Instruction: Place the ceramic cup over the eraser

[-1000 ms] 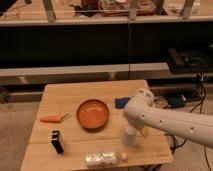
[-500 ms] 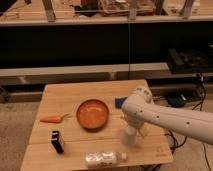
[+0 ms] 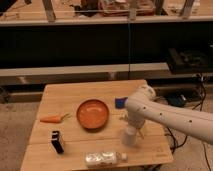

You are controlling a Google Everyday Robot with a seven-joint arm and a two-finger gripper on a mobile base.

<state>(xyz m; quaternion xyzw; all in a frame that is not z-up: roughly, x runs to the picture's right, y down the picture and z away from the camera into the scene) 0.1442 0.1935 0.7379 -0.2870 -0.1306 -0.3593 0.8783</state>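
Observation:
The small white ceramic cup (image 3: 130,136) stands on the wooden table (image 3: 95,92), to the right of centre near the front. My gripper (image 3: 131,124) is right above the cup at its top, at the end of the white arm (image 3: 170,116) that reaches in from the right. The eraser (image 3: 57,142) is a small black block standing near the table's front left, well apart from the cup.
An orange bowl (image 3: 92,114) sits mid-table. A carrot (image 3: 52,119) lies to its left. A clear plastic bottle (image 3: 102,159) lies along the front edge, left of the cup. A blue object (image 3: 120,103) lies behind the arm. Dark shelving stands behind the table.
The arm's upper part has shifted slightly. The gripper stays over the cup, and the cup stays in the same spot on the table.

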